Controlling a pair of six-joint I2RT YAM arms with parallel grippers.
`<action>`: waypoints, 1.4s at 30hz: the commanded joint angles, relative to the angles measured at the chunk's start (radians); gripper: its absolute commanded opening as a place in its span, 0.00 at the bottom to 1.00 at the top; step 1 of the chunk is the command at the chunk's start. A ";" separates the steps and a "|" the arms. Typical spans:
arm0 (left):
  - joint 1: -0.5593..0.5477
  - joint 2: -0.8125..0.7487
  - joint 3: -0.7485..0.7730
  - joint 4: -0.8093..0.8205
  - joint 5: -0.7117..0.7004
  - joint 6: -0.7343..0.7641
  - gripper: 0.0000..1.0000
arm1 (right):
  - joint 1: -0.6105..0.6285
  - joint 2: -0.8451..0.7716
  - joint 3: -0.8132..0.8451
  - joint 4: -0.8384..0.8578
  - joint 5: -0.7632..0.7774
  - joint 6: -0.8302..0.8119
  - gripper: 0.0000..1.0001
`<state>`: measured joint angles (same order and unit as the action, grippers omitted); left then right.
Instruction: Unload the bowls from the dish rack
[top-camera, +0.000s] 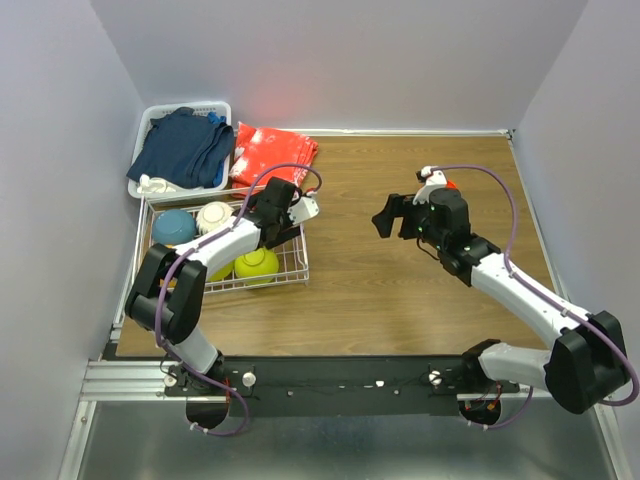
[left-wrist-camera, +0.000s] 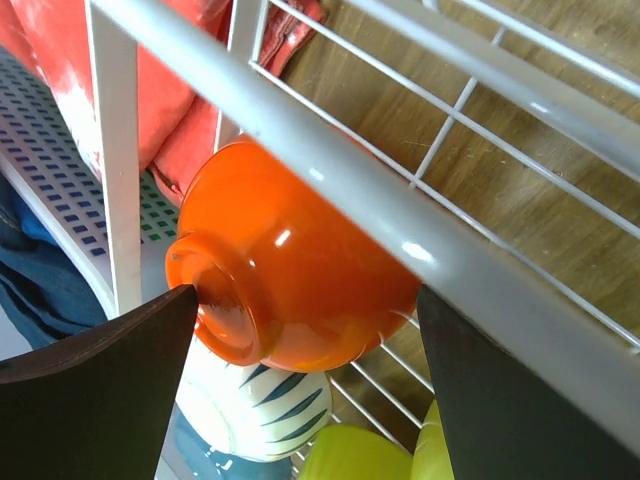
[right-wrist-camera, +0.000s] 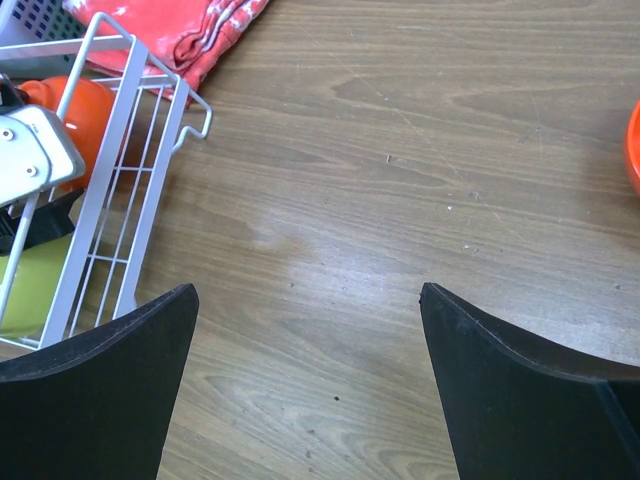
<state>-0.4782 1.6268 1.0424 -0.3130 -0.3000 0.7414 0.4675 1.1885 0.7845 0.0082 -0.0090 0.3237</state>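
Between spread jaws of left gripper (left-wrist-camera: 305, 300), frames orange bowl (left-wrist-camera: 320, 270) just ahead in rack (left-wrist-camera: 400, 230): reaching step. Next calls for clearing its wire, then pinching bowl. Holds right gripper (right-wrist-camera: 308, 295) spread, empty.

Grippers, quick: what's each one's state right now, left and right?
Left gripper: open around the red-orange bowl in the dish rack, not closed on it.
Right gripper: open, holding nothing, above the table.
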 joint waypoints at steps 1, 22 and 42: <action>-0.019 0.062 -0.091 -0.087 -0.076 -0.053 0.99 | 0.008 0.023 -0.016 0.030 0.000 -0.006 1.00; -0.109 0.033 -0.153 0.041 -0.264 -0.116 0.83 | 0.008 0.111 0.010 0.010 -0.042 -0.002 1.00; -0.165 -0.087 -0.097 0.012 -0.343 -0.171 0.51 | 0.008 0.095 0.041 -0.005 -0.062 0.000 1.00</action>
<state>-0.6144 1.5764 0.9356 -0.2230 -0.6353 0.5838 0.4702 1.2903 0.7845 0.0067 -0.0471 0.3241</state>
